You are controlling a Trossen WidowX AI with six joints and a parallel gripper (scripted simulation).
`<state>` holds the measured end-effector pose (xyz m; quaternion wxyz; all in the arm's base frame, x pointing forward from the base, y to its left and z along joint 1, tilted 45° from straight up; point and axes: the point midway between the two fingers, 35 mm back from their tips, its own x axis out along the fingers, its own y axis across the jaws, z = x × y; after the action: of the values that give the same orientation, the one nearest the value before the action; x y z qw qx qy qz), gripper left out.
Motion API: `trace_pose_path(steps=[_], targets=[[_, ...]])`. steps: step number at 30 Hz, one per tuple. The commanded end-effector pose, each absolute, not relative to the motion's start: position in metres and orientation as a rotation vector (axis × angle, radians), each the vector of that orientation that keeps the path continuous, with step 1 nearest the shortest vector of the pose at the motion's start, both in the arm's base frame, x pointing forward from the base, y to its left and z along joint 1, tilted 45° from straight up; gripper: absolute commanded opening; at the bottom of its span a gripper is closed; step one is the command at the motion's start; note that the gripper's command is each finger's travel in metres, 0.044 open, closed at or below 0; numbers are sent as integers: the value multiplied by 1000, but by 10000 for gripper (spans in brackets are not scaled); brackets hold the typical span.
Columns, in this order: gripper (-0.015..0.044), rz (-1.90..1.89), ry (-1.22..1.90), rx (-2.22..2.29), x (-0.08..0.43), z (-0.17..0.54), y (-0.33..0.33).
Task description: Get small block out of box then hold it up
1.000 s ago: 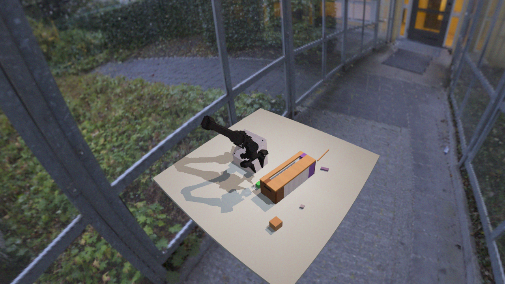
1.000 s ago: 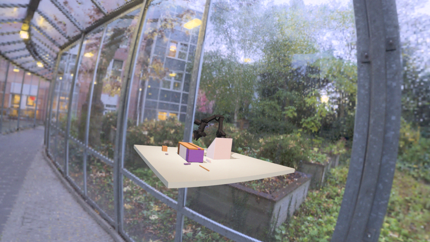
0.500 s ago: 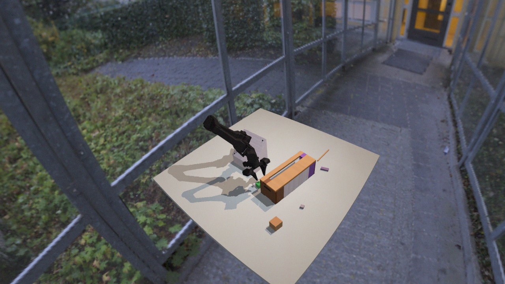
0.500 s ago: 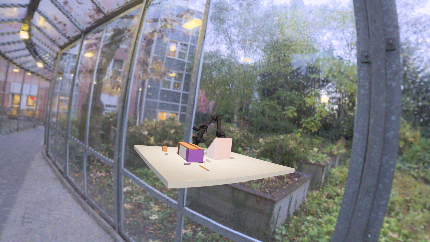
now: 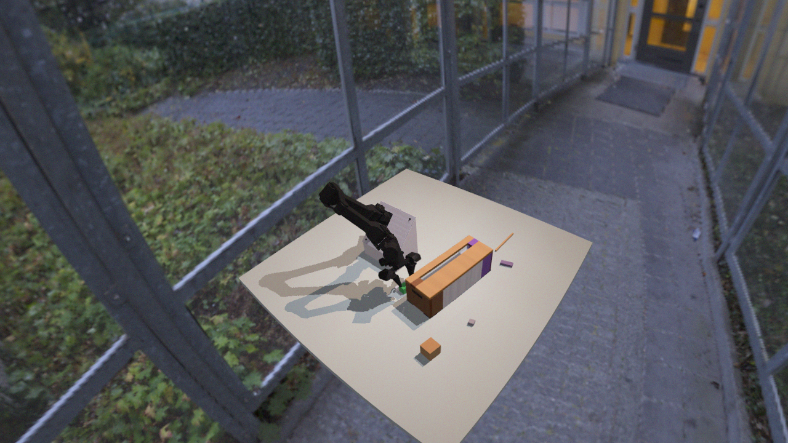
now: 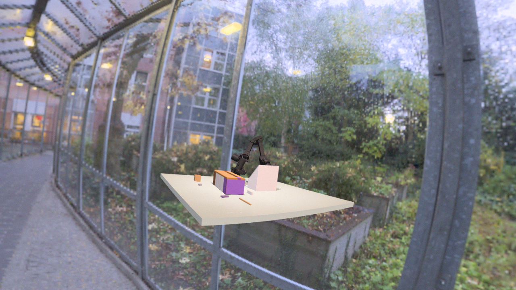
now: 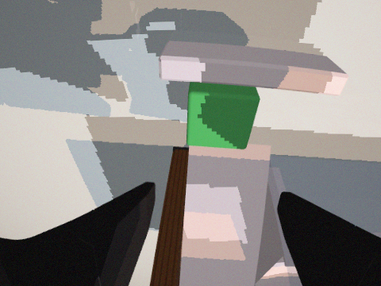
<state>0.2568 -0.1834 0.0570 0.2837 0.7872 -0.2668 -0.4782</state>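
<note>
The green block (image 5: 402, 290) (image 7: 222, 119) rests outside the box, at the foot of its pale exit ramp (image 7: 226, 171) and against a low pale bar (image 7: 246, 73). The clear-fronted box (image 5: 454, 269) (image 6: 234, 185) stands upright, with an orange top and a purple end. Its dark brown end wall (image 7: 168, 222) runs beside the ramp. My gripper (image 5: 407, 281) (image 7: 217, 196) is open, with nothing between the fingers. It points down close to the box's exit side, its fingertips over the ramp and short of the block in the wrist view. The block is hidden in the exterior view.
An orange cube (image 5: 430, 347) (image 6: 197, 177) and a small pinkish piece (image 5: 471, 322) (image 6: 199, 184) lie on the table (image 5: 518, 297). A purple piece (image 5: 506, 263) (image 6: 224, 196) and an orange stick (image 5: 504, 242) (image 6: 245, 201) lie near the purple end. A pale pink pedestal (image 6: 266, 178) stands behind the arm.
</note>
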Motion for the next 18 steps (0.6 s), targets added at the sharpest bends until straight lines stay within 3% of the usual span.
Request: trace_pose_path(steps=[1, 18], targets=[[285, -1285, -706, 2105, 256, 50, -188], [285, -1286, -706, 2103, 255, 31, -208]])
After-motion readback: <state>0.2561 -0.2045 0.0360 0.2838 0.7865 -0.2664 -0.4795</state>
